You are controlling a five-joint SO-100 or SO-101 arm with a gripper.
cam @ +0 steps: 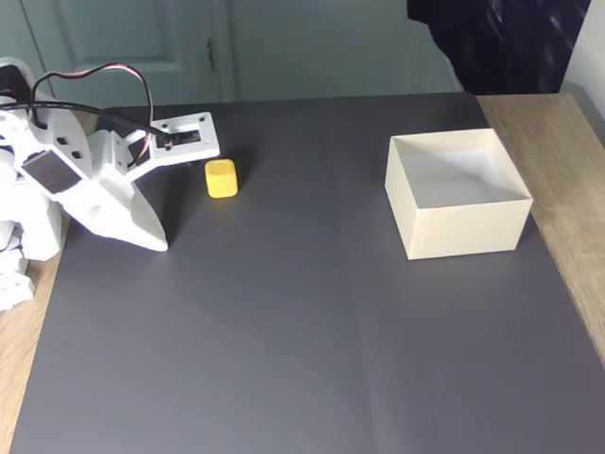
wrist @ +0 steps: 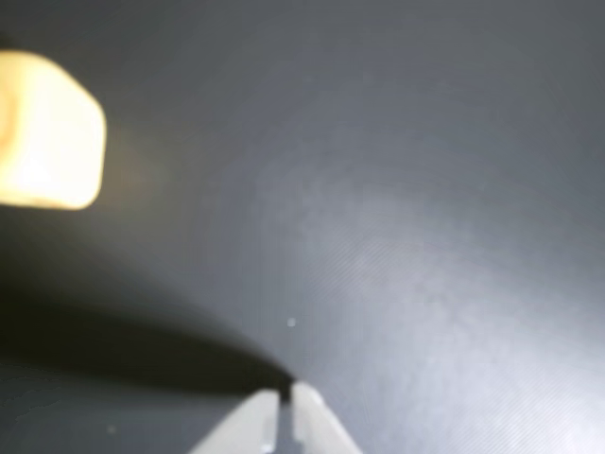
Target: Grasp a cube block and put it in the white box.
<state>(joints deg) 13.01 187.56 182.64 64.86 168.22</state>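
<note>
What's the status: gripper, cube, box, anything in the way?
Gripper shut, empty, low over the mat. Cube block on the mat beside the arm, not grasped. White box empty, far across the mat. Nothing between them.

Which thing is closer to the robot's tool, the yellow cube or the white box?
The small yellow cube, just right of the tool in the fixed view; the white box sits far right.

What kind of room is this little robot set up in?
Probably a home or small hobby room, not a factory: a dark grey mat laid over a wooden table, a pale panelled door behind, and a small white robot arm.
</note>
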